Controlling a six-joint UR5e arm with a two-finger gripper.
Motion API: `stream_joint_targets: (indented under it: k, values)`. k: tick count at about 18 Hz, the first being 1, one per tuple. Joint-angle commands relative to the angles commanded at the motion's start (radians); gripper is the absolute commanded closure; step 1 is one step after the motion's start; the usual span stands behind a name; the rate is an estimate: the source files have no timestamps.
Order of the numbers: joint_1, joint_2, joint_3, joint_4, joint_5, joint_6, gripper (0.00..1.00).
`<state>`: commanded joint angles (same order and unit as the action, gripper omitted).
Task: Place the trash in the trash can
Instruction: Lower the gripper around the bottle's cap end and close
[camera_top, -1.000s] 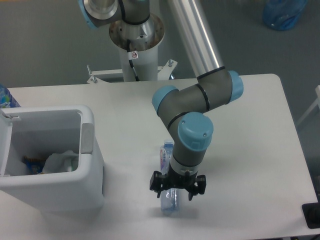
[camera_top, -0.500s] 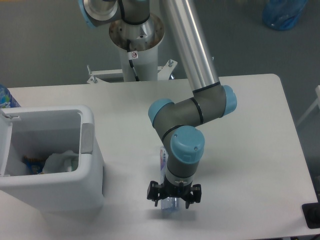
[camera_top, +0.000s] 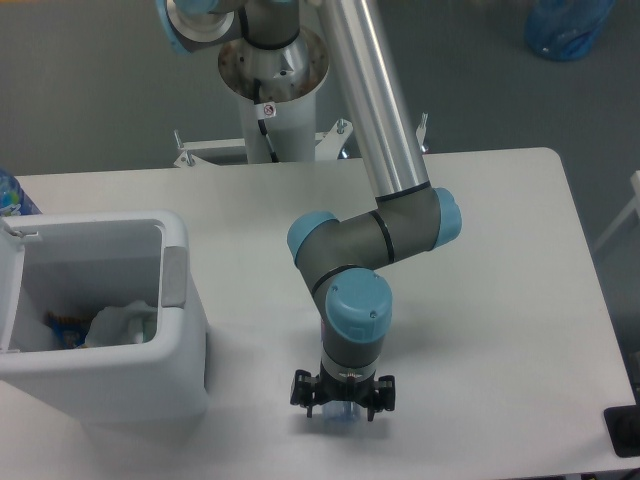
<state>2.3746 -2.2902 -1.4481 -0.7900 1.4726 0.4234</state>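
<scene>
Bottle: clear plastic, lying on the white surface near its front edge, almost wholly covered by the arm's wrist from this viewpoint. Only a small bluish, transparent portion shows below the wrist, between the two black fingers.

Claw: pointed straight down at the surface, one finger on each side of the visible bottle portion. Whether the fingers press on the bottle or merely flank it cannot be determined from this angle.

Arm: the silver upper tube descends from the top of the view to a grey elbow with blue caps above the middle of the surface; the final wrist link, also blue-capped, stands vertical directly over the claw.

Trash can: white, boxy, at the left side of the surface, well apart from the claw. Its lid is swung open to the left. A grey oblong patch sits on the right rim. Inside lies a crumpled white wrapper, with a small orange and blue scrap beside it.
</scene>
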Motion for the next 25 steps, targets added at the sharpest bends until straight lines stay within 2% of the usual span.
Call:
stream_joint_targets:
  k: [2, 10, 15, 17, 25]
  values:
    - [0.000, 0.000, -0.003, 0.000, 0.003, 0.002, 0.03]
    - [-0.003, 0.006, -0.009, 0.000, 0.020, 0.003, 0.32]
    - [-0.005, 0.012, -0.012, 0.000, 0.022, 0.008, 0.41]
    - [-0.006, 0.015, -0.012, 0.002, 0.022, 0.009, 0.44]
    - [-0.005, 0.034, -0.003, 0.000, 0.020, 0.023, 0.44]
